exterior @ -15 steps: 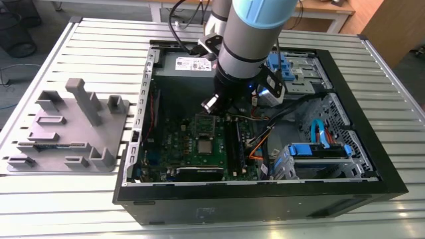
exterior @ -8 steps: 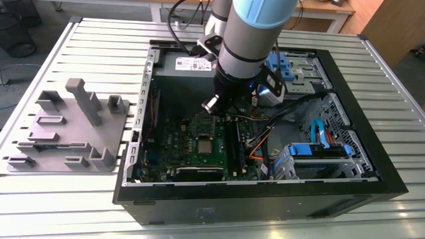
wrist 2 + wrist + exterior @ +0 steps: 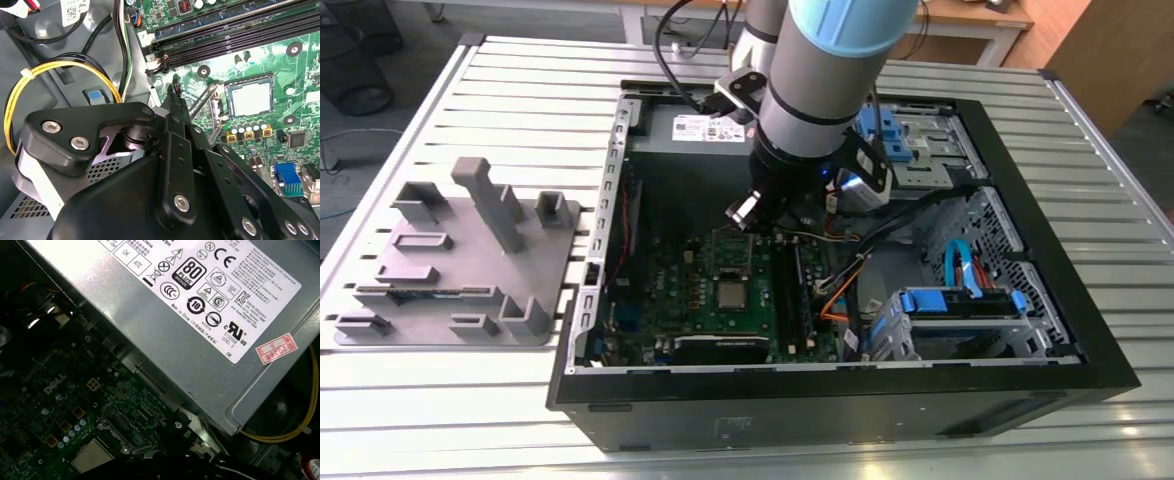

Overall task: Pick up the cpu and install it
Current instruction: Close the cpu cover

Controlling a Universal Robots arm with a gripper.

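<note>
The cpu [image 3: 734, 294], a small square chip with a silver-grey top, lies flat in its socket on the green motherboard [image 3: 670, 300] inside the open computer case. It also shows in both wrist views [image 3: 251, 97] [image 3: 92, 455]. The hinged socket plate [image 3: 731, 257] stands open just behind it. My gripper [image 3: 744, 212] hangs over the board's rear part, short of the socket. In the second wrist view its black fingers run together to one tip [image 3: 175, 92] beside the thin metal socket lever [image 3: 200, 104], and nothing sits between them.
The silver power supply [image 3: 700, 128] [image 3: 200, 315] sits close behind the gripper. Memory slots [image 3: 225, 35], yellow and black cables [image 3: 30, 80] and blue drive bays [image 3: 961, 300] crowd the case. Grey holder blocks [image 3: 454, 260] stand on the slatted table at the exterior view's left.
</note>
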